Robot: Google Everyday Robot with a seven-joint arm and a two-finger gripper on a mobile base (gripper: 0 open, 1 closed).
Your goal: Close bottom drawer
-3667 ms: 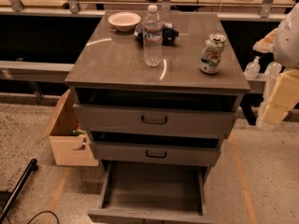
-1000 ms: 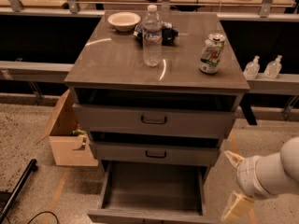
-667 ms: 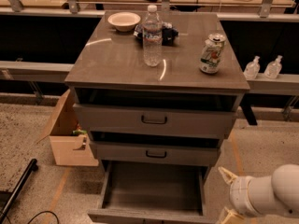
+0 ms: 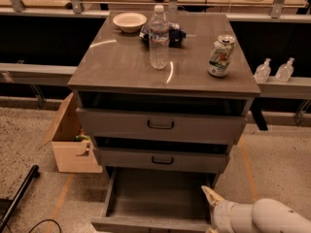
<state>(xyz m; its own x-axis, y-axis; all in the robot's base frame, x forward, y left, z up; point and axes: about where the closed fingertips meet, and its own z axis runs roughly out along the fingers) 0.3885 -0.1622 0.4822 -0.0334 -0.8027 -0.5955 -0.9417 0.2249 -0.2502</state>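
The bottom drawer (image 4: 155, 198) of the grey cabinet is pulled far out, showing its wide empty tray; its front panel sits at the frame's lower edge (image 4: 146, 224) and its handle is out of view. The middle drawer (image 4: 160, 159) and top drawer (image 4: 160, 125) stand slightly open, each with a black handle. My gripper (image 4: 210, 212) is at the lower right, at the open drawer's right front corner, with one pale fingertip (image 4: 210, 194) pointing up-left over the tray's edge.
On the cabinet top (image 4: 121, 67) stand a water bottle (image 4: 158, 38), a drink can (image 4: 219, 56), a white bowl (image 4: 129, 21) and a dark object behind the bottle. A cardboard box (image 4: 70, 140) sits on the floor to the left. Two sanitizer bottles (image 4: 274, 71) stand on a ledge at right.
My arm came down from beside the cabinet top at the right to floor level, then moved left and lower toward the open bottom drawer's right front corner. The drawers have not moved.
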